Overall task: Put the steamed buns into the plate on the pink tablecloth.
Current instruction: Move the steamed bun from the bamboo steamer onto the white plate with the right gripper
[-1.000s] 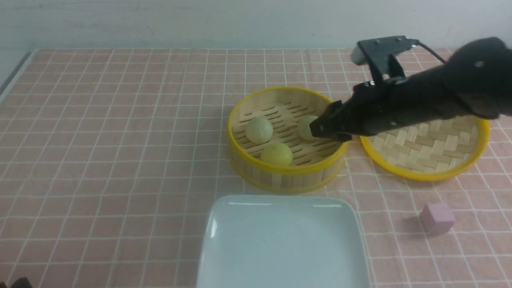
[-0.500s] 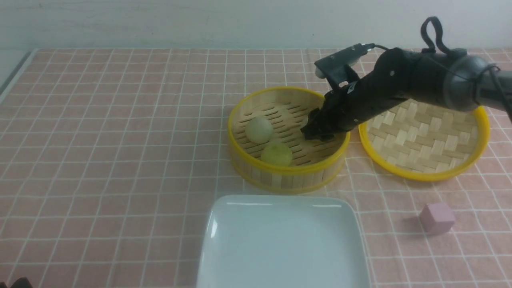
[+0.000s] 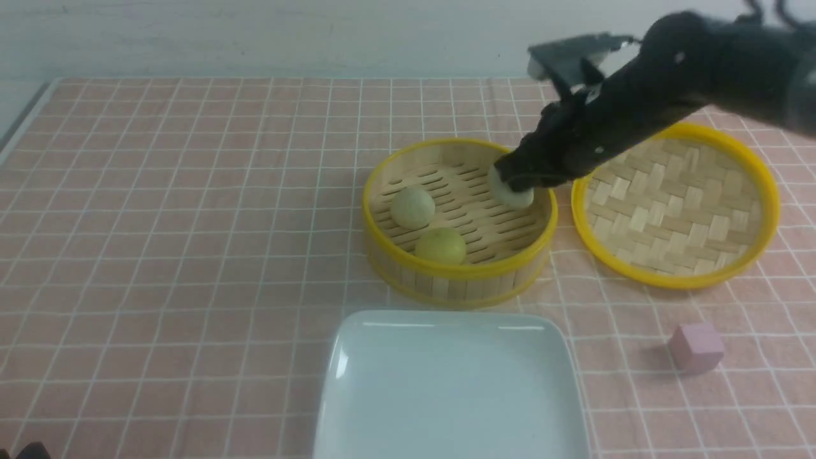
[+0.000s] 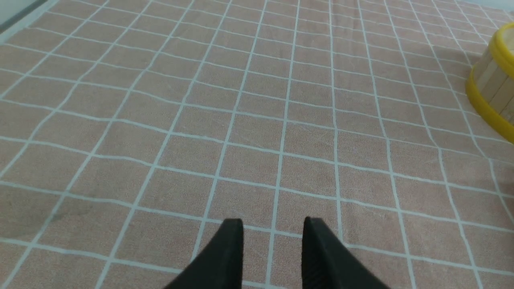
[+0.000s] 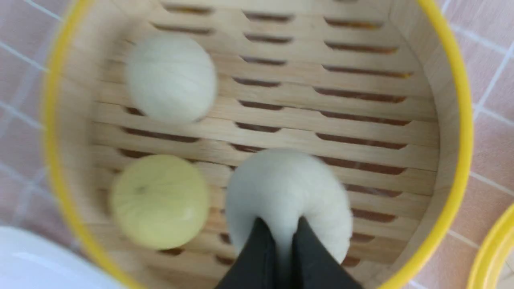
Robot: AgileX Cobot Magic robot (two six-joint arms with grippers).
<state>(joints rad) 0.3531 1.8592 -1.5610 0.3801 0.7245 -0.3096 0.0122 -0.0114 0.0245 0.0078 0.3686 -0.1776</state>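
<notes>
My right gripper [image 3: 513,182] is shut on a pale steamed bun [image 3: 510,191] and holds it just above the right side of the bamboo steamer [image 3: 459,271]. In the right wrist view the fingers pinch deep into that bun [image 5: 285,188], gripper [image 5: 284,226]. A second pale bun [image 3: 412,207] [image 5: 170,76] and a yellowish bun [image 3: 440,245] [image 5: 158,200] lie on the steamer floor. The white square plate [image 3: 446,389] sits in front of the steamer on the pink tablecloth [image 3: 191,223]. My left gripper [image 4: 273,224] is open over bare cloth, far from the steamer.
The woven steamer lid [image 3: 676,204] lies right of the steamer. A small pink cube [image 3: 696,346] sits at the front right. The steamer's edge [image 4: 492,80] shows in the left wrist view. The table's left edge is at the far left.
My right gripper reached down onto the right-hand bun, shut on it and has lifted it off the steamer floor. The other two buns have not moved.
</notes>
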